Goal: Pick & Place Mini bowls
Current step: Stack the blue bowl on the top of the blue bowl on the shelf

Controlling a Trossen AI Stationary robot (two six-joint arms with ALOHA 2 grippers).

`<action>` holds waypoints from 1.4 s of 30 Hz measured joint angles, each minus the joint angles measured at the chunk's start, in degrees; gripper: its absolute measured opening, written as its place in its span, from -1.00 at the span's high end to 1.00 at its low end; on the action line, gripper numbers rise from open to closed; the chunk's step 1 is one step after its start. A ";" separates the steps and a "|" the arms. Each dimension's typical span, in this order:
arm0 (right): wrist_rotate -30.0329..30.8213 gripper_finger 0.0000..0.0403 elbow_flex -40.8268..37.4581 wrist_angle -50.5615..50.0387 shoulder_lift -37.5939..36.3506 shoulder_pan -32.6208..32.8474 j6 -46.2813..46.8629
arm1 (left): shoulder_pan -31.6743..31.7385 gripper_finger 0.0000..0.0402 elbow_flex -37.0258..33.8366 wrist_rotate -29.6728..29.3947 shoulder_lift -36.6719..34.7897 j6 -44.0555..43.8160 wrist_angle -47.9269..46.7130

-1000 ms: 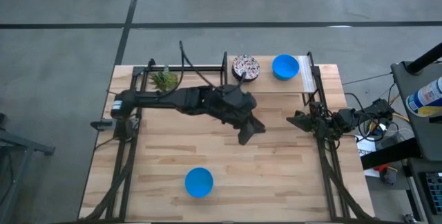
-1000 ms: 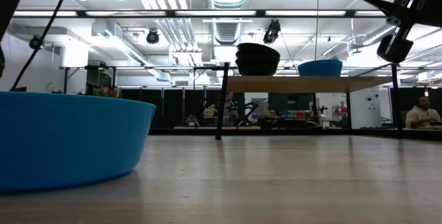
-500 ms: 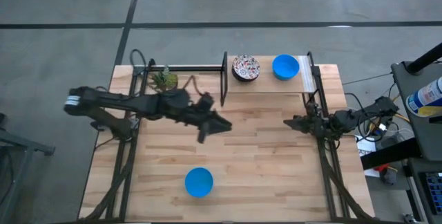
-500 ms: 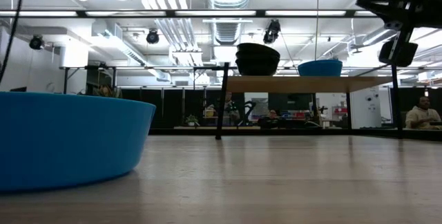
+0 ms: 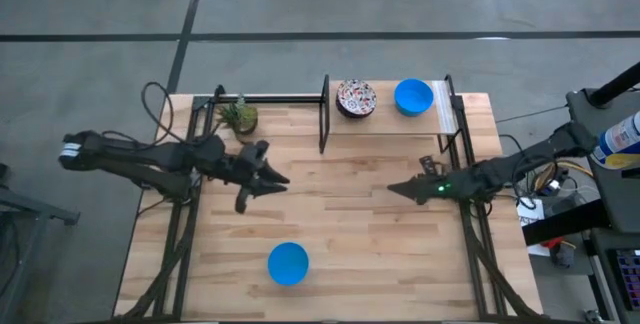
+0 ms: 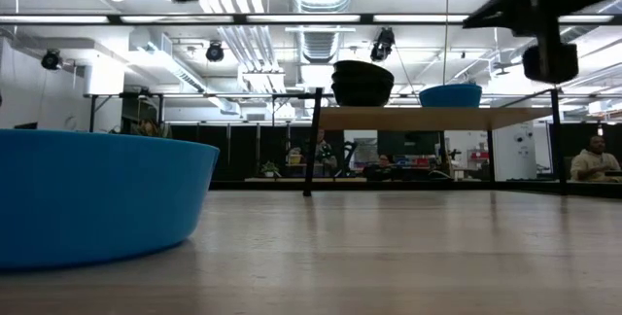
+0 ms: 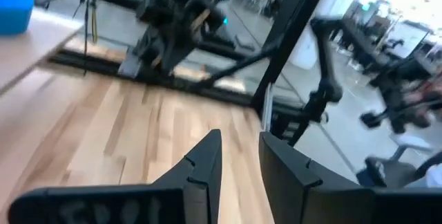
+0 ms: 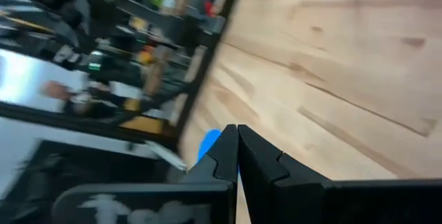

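One bright blue mini bowl rests on its base on the wooden table near the near edge; it fills the low view's left foreground. On a raised shelf at the far edge sit a speckled bowl, which shows as a dark stack in the low view, and another blue bowl. My left gripper hovers left of the table's middle, its fingers slightly open on nothing. My right gripper hovers right of the middle, shut and empty.
A small potted green plant stands at the far left corner. A dark upright post marks the shelf's left end, and black frame rails run along both table sides. Bare wood lies between the two grippers. A person sits in the room beyond.
My left arm has drawn back from in front of the shelf toward the table's left, its gripper passing across the middle. My right arm has stretched out from the right edge toward the table's middle. The bowls have stayed where they were.
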 joint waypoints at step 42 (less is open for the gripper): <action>-18.43 0.24 77.95 -36.74 77.96 -0.74 5.77 | -0.01 0.55 -23.86 7.59 -35.16 10.59 0.19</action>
